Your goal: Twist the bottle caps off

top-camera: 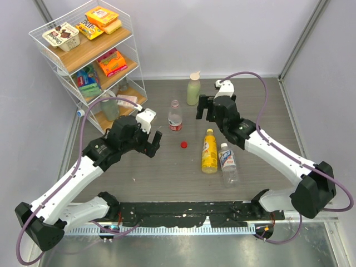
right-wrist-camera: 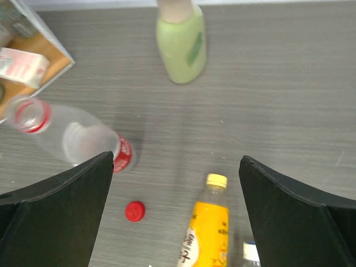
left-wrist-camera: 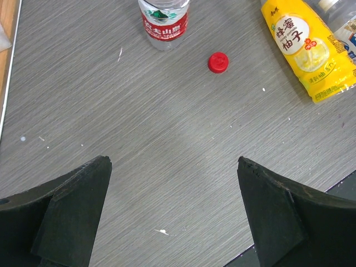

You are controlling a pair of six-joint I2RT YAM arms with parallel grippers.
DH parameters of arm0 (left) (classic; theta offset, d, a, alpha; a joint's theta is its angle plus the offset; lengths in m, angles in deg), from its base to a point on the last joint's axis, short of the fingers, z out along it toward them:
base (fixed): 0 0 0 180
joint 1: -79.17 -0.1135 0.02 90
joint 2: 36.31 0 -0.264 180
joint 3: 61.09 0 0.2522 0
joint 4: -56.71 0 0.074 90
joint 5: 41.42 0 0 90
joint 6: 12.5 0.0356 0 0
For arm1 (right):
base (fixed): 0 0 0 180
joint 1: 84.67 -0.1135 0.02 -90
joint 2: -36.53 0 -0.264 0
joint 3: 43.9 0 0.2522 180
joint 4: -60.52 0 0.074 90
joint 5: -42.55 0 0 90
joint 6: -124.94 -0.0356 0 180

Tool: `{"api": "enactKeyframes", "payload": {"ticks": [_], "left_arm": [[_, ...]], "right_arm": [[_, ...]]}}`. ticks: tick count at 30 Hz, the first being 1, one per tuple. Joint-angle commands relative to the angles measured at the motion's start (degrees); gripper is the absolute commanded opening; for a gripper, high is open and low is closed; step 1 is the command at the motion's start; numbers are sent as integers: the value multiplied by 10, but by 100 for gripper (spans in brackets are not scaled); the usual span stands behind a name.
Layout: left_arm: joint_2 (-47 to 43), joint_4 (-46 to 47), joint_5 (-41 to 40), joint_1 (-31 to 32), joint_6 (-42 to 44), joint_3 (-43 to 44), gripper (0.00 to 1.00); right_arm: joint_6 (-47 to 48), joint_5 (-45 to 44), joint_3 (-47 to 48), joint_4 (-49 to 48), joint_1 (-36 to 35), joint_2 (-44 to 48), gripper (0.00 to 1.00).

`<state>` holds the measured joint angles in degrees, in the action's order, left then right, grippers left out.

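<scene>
Red cap [left-wrist-camera: 218,62]: off its bottle, lying flat and loose on the grey table [left-wrist-camera: 167,144], near the foot of the upright clear bottle [top-camera: 175,115] with the red label, between that bottle and the yellow bottle [top-camera: 209,154]. Touching neither. Neck of the clear bottle open, with a red ring round it.

Yellow cap [right-wrist-camera: 216,181]: screwed on the yellow bottle, which lies on its side with the cap end pointing away from the arm bases.

Pale blue-white cap [top-camera: 223,146]: on the second clear bottle [top-camera: 228,167], blue-and-white label, also on its side, just right of the yellow one. Touching it or just apart, cannot tell.

Left gripper [left-wrist-camera: 173,214]: fingers spread wide, nothing between them, above bare table to the left of the red cap and nearer the arm bases than the open bottle. Red cap and open bottle both ahead of the fingers in the wrist view, well apart from them.

Right gripper [right-wrist-camera: 175,217]: fingers likewise spread wide and empty, above the table to the right of the open bottle, near the pale green bottle [right-wrist-camera: 181,47]. Red cap and yellow cap both in the gap in its wrist view, untouched.

Pale green bottle upright at the far side, larger beige cap [top-camera: 194,75] on top. Wire rack [top-camera: 94,49] with packets at the far left corner.
</scene>
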<state>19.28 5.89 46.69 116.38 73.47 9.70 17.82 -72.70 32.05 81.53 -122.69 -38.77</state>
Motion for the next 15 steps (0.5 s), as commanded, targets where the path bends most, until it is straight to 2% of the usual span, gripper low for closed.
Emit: {"api": "enactKeyframes", "payload": {"ticks": [1,9,15], "left_arm": [[2,7,5,-1,-2,11,100],[1,9,7,0,-3,11,100],[1,9,4,-1,-4,11,100]], "right_arm": [[-57,54,6,52,51,-16,99],[-81,118,-9,71,102,-88,97],[-93,151,0,82,122,-157,92]]}}
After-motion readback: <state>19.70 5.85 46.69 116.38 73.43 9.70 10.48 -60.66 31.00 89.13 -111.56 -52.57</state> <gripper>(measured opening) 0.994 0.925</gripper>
